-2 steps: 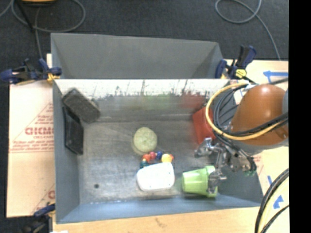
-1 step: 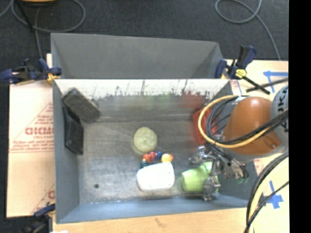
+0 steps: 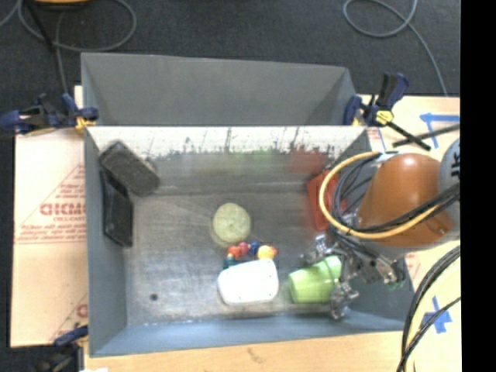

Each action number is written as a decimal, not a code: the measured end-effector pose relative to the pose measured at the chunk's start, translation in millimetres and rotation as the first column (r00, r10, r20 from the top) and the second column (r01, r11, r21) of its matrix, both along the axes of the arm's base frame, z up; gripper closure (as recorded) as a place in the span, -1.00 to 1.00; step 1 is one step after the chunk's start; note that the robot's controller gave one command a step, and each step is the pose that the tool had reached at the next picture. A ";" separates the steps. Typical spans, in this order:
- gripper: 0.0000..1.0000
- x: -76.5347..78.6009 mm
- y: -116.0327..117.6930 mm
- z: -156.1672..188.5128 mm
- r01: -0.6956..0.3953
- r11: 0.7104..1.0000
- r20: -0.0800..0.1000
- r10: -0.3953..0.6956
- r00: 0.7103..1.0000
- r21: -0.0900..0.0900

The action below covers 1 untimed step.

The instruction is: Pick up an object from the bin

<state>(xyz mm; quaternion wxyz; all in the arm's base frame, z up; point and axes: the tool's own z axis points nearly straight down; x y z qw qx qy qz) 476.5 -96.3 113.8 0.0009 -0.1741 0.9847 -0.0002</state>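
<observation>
My gripper (image 3: 346,282) is low in the bin's front right corner, right at the right end of a light green cylinder-shaped thing (image 3: 308,285) that lies on its side on the floor. Metal parts of the gripper show above and below that end of the green thing. Just left of it lies a white rounded block (image 3: 248,283), with a small cluster of coloured beads (image 3: 249,251) at its far edge.
A pale green-grey ball (image 3: 231,221) rests mid-floor. A dark grey block (image 3: 129,169) leans on a black slab (image 3: 118,211) by the left wall. Something red (image 3: 315,200) lies at the right wall, partly behind the arm's orange cover and cables.
</observation>
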 end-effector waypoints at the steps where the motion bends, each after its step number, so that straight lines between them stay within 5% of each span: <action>1: -1.00 14.8 -4.1 -28.7 0.056 0.998 0.002 -0.056 0.998 0.001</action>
